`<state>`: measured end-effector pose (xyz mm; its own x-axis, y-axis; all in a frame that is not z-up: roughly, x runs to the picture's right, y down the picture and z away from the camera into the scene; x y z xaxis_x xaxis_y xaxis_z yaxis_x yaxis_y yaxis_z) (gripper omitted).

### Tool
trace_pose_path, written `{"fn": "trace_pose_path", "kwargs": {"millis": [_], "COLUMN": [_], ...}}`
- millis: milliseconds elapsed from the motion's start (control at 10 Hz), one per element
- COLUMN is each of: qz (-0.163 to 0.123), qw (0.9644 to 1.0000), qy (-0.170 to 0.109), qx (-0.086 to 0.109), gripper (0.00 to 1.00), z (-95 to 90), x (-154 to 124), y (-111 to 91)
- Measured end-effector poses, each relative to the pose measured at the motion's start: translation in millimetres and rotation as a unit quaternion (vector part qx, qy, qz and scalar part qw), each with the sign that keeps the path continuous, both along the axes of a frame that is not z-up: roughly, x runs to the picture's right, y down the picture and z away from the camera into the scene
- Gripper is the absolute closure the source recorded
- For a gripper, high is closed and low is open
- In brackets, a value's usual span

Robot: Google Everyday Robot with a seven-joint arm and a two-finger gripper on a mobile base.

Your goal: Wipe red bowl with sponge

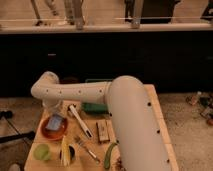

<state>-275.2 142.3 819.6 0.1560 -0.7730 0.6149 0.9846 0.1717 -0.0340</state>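
Wooden table (161, 125); gripper (54, 114) holding sponge (55, 122) over red bowl (46, 133).

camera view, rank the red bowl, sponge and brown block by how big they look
1. red bowl, clearly the largest.
2. sponge and brown block look about alike, so I won't rank them. The gripper holds the sponge over the bowl and may hide part of it.

Cream-white arm (131, 117): smooth shell, fat rounded links, rows of small dark dots along the sides. Gripper (53, 114) at its tip, over the wide orange-red bowl (44, 133).
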Motion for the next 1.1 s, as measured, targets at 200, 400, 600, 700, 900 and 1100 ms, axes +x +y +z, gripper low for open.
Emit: {"fn": "trace_pose_path", "kwargs": {"millis": [200,400,600,700,900,1100], "qz": [0.014,0.021,0.021,0.021,0.021,0.021], "qw": [0.9993,0.9971,0.9963,0.9963,0.9962,0.9962], "qy": [0.032,0.066,0.074,0.074,0.075,0.075], "qx": [0.016,0.033,0.038,0.038,0.038,0.038], "gripper": [1.00,1.00,1.00,1.00,1.00,1.00], "z": [5.0,5.5,5.1,5.2,5.5,5.6], "x": [1.4,6.6,9.4,9.5,10.5,10.5], "y": [3.8,4.6,5.1,5.2,4.9,4.9]}}
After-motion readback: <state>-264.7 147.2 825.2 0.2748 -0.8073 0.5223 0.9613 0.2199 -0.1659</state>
